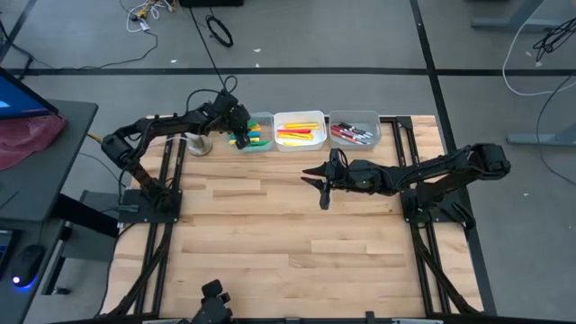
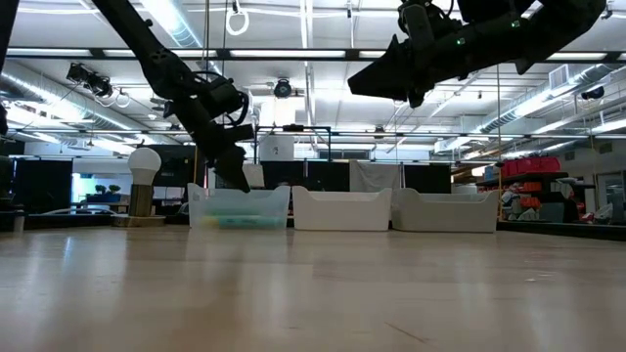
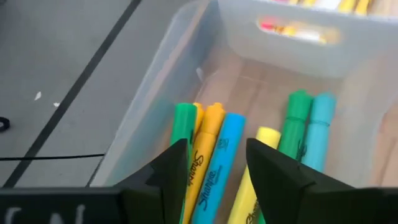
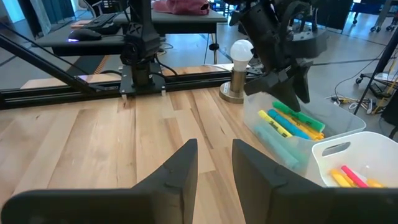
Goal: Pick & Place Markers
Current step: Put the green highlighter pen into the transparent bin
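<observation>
Several markers, green, orange, blue and yellow (image 3: pixel 214 146), lie in the clear left bin (image 1: pixel 255 135) at the table's far edge. My left gripper (image 3: pixel 217 165) is open and points down into that bin, one finger on either side of the orange and blue markers; the right wrist view shows its fingertips (image 4: pixel 303 93) just over the pile (image 4: pixel 289 124). The middle bin (image 1: pixel 299 130) holds yellow, orange and pink markers, and the right bin (image 1: pixel 354 130) holds red and dark ones. My right gripper (image 1: pixel 317 187) hovers open, high over the table's middle and away from the bins. My left gripper comes from above, pointing down, its open fingers (image 3: pixel 171 168) straddling the orange marker (image 3: pixel 208 140) and the blue marker (image 3: pixel 224 149), which lie flat in the bin. I cannot tell whether the fingertips touch them.
A white bulb on a round metal base (image 1: pixel 198 144) stands just left of the left bin. The three bins sit side by side along the far edge. Bare wooden table (image 1: pixel 288 243) spreads toward the near edge. Black rails run down both sides.
</observation>
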